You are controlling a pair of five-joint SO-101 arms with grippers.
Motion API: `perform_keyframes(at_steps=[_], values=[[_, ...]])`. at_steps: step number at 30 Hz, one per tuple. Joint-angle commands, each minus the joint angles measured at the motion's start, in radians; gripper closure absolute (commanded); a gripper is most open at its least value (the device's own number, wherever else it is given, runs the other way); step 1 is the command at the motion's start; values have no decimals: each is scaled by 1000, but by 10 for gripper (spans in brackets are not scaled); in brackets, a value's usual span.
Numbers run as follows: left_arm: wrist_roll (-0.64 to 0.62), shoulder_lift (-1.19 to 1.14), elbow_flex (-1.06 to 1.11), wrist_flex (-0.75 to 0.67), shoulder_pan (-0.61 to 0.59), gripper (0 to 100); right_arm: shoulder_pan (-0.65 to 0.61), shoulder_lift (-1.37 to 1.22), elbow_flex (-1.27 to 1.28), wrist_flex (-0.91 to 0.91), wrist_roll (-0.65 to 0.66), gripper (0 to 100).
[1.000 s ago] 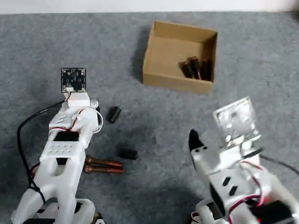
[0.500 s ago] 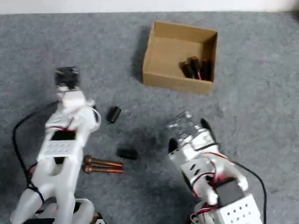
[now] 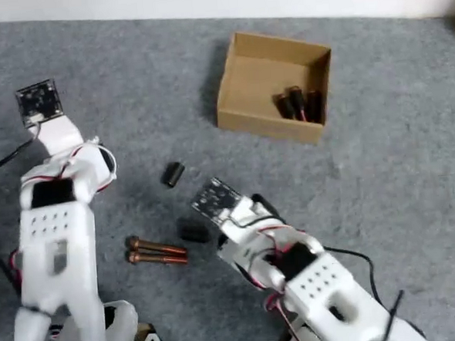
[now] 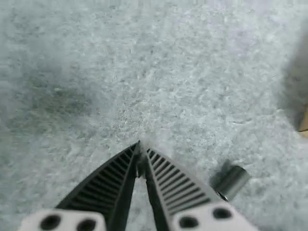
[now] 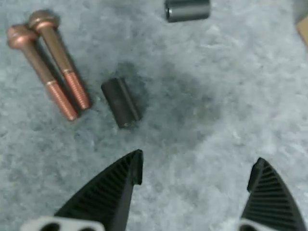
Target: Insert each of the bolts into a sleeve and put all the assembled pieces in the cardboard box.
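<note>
Several assembled pieces [image 3: 299, 104] already lie in the box [image 3: 265, 126], at 1 o'clock on the counter [image 3: 398, 175], while two bolts [image 3: 157, 250], a near sleeve [image 5: 121, 102] and a far sleeve [image 3: 174, 174] lie loose, so I judge the step in hand to be picking parts for the next pairing. The right hand [image 5: 197, 166] hangs spread wide, holding nothing, above the near sleeve, which lies just beyond its tips rather than between them. The bolts lie side by side just beside that sleeve, at its 8 o'clock in the high view, and the far sleeve sits apart at about its 12 o'clock. The left hand [image 4: 140, 153] is clenched on nothing over bare counter at 10 o'clock, well apart. The next move likely calls for advancing and lowering so the jaws straddle the sleeve's sides without nudging the bolts. Room is open toward the box, whose near wall is the only edge to clear
</note>
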State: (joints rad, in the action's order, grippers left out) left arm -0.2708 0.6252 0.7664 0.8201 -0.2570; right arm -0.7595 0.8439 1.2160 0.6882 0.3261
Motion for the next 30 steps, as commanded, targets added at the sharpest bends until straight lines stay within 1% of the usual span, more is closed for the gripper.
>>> perform_keyframes(at_steps=[1, 6, 11, 14, 17, 25, 30], values=[[-5, 260, 10, 91, -7, 992, -58, -148, -101, -59, 12, 680], [81, 527, 206, 104, -10, 993, -102, -315, -157, -128, 20, 680], [87, 727, 404, 74, -10, 990, -104, -466, -225, -166, 23, 680], [89, 811, 476, 46, -12, 990, -104, -550, -274, -170, 71, 680], [123, 868, 503, 48, -31, 990, -105, -636, -332, -170, 74, 680], [121, 886, 518, 44, -33, 990, -136, -814, -430, -170, 75, 680], [123, 888, 518, 43, -36, 990, -139, -866, -458, -166, 75, 681]])
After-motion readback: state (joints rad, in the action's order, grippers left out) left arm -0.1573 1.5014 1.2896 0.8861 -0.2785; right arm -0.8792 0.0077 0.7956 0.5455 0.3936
